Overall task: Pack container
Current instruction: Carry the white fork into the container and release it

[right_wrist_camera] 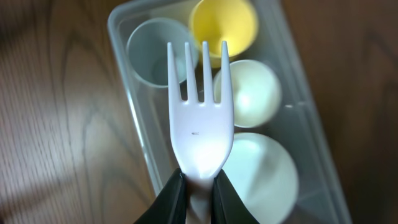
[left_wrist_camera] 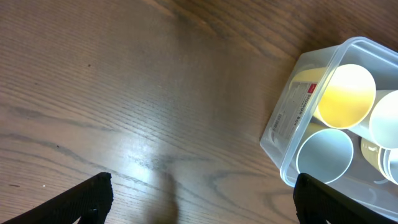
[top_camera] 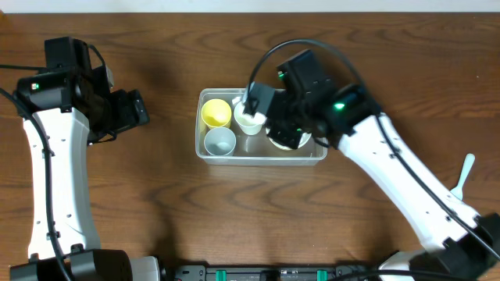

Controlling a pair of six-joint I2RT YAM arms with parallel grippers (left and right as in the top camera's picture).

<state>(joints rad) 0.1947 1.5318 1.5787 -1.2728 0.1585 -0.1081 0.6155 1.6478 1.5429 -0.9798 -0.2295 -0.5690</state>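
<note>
Watch the drop first. The container [top_camera: 262, 157] sits directly below your right end effector [top_camera: 258, 100], but it is crowded: a yellow cup [right_wrist_camera: 222, 23], a grey cup [right_wrist_camera: 155, 50], a white cup [right_wrist_camera: 249, 93] and a white bowl [right_wrist_camera: 258, 171] fill most of the floor under it. If you let the fork [right_wrist_camera: 200, 124] go from up here, it will likely strike a rim and could bounce out onto the counter [top_camera: 156, 203]. If you come down too steeply, the tines, which point away from the end effector, may snag a cup edge and tip it. The grip is narrow too, so a knock could swing the fork between the fingers.

Your right end effector [right_wrist_camera: 199, 183] is clamped together on the fork just behind its head, touching nothing else.

Your left end effector [left_wrist_camera: 202, 202] has its fingers spread wide and holds nothing. It hangs over bare counter, with the container's near corner [left_wrist_camera: 286, 118] ahead of it and off to one side.
</note>
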